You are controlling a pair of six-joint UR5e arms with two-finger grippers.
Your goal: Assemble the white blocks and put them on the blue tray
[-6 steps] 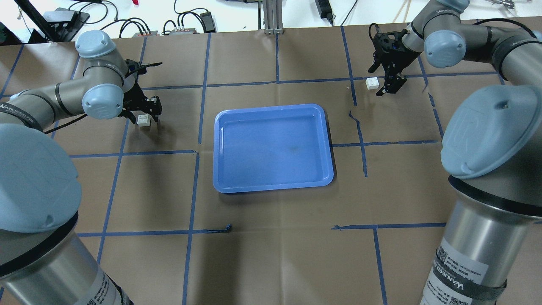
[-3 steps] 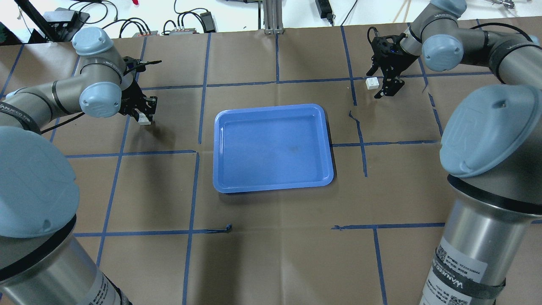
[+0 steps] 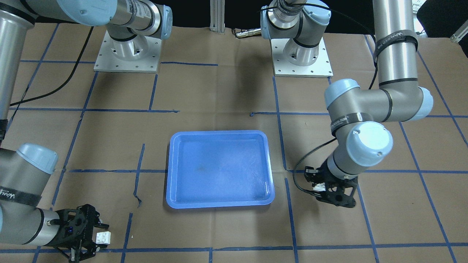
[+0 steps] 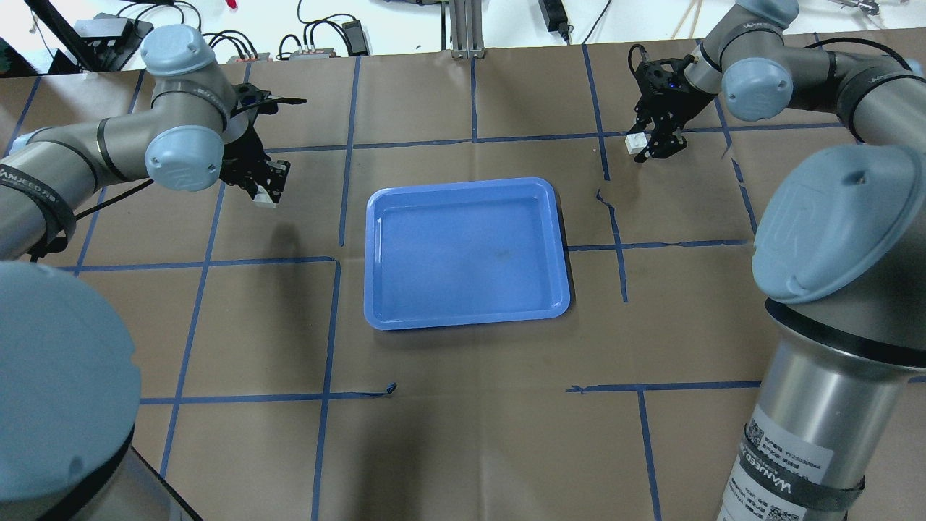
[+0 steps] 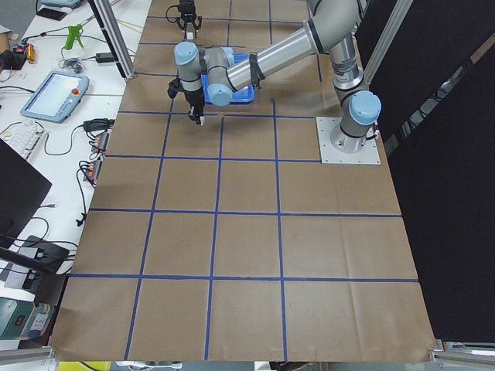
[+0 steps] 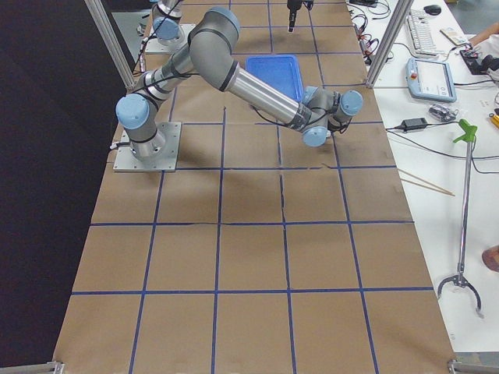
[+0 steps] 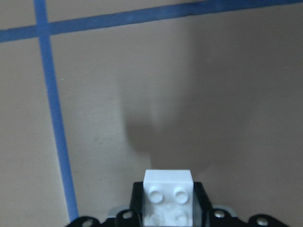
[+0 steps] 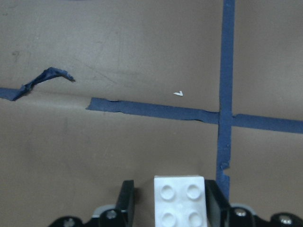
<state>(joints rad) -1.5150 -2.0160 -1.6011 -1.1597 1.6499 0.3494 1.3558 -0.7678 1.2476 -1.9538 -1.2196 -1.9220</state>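
**White blocks [image 4: 264, 197] [image 4: 635, 142] at opposite ends, blue tray [image 4: 463, 253] between**

Far left: pinched tight between fingers of left gripper [image 7: 168, 198], shadow on brown paper [image 4: 463, 434] ahead. Far right: down on the paper beside a blue tape [image 4: 231, 397] crossing, straddled by right gripper [image 8: 169, 201], one finger touching, slit at the other, not clamped. Tray mid-table, well apart from both. Cables [image 4: 217, 43] along far edge. "WANJEED" on black arm straps [image 4: 796, 492].
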